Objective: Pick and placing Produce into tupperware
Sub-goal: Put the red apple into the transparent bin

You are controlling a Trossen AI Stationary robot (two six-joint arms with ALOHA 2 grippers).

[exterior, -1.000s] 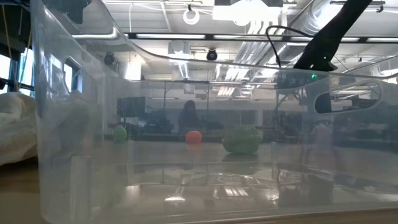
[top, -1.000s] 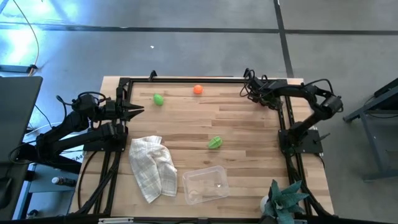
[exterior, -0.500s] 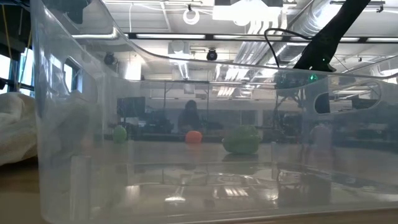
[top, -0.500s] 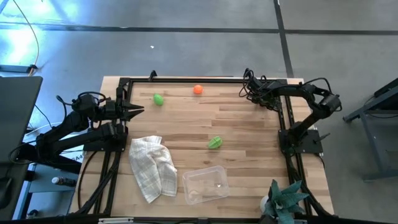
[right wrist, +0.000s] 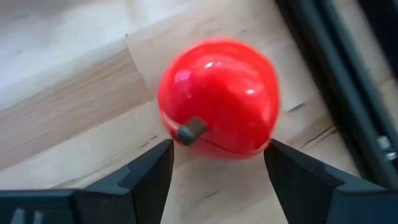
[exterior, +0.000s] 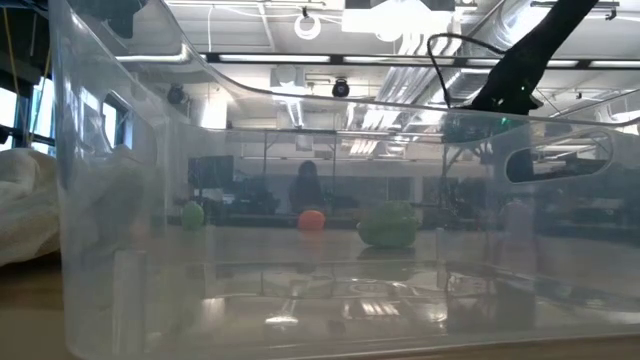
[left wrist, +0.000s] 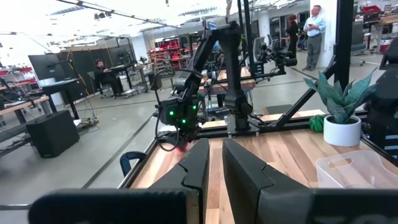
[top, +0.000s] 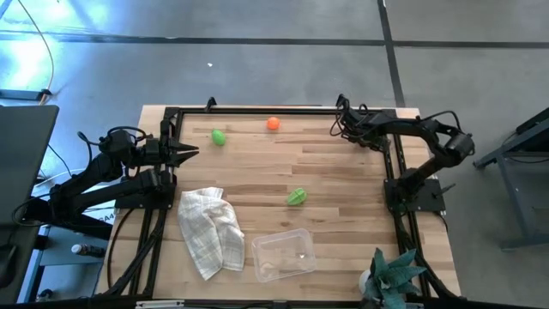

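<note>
Red toy fruit (right wrist: 217,96): lay on the counter (right wrist: 74,112) at its far right corner; looked light, hard, glossy, likely slippery.
Right gripper (right wrist: 217,163): spread, straddling it; best squeezed across the widest part.
Left gripper (left wrist: 214,165): nearly pressed together, idle at the left edge.
Tupperware (top: 282,254): near front edge, empty.

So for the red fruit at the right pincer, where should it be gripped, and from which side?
Grip the red fruit across its round middle, coming down from above. The right wrist view shows the right pincer open, with one finger on each side. The fruit lies on the table beside the dark frame rail, its short stem towards the camera, so squeezing the widest part looks steadiest.
</note>
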